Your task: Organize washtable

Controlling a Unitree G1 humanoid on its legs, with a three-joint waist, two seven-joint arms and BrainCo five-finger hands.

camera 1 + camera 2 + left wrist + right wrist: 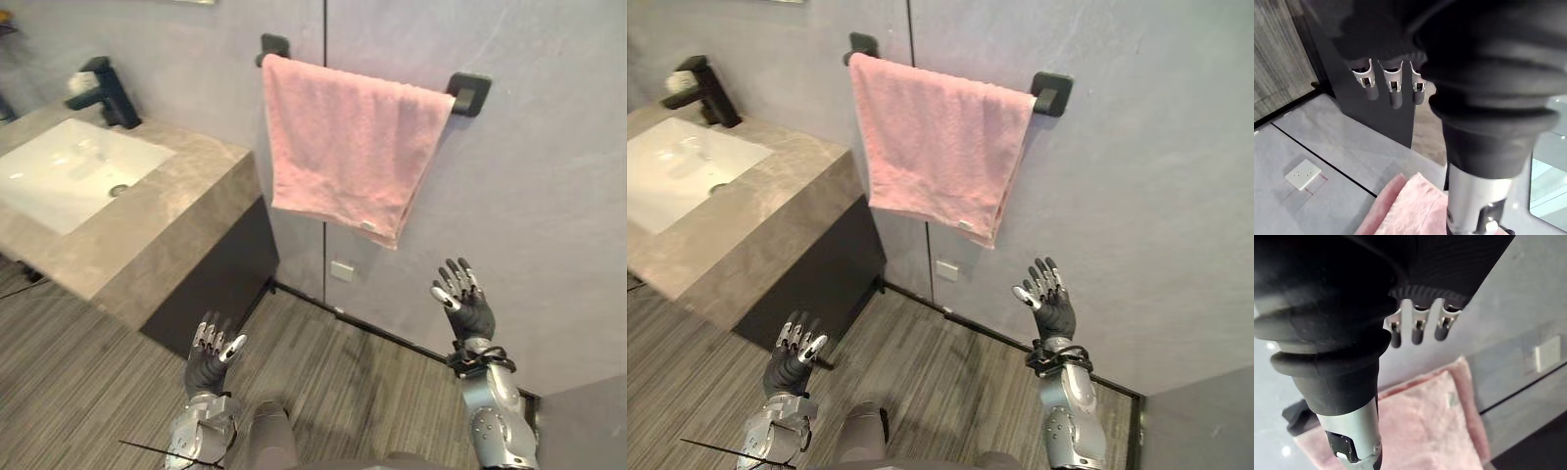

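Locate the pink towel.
In the left eye view, the pink towel hangs over the black wall rail, upper centre, right of the washbasin counter.

Open gap between right robot hand (465,304) and pink towel (348,147); washtable (147,230) near towel's left.

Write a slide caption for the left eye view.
Left hand and right hand, open, beneath a pink towel on a wall bar beside the sink.

Left robot hand (214,351): held low, fingers straight and slightly spread, tips pointing upward. Right robot hand (465,304): raised higher on a near-upright silver forearm (495,416), fingers likewise straight, spread, pointing upward.
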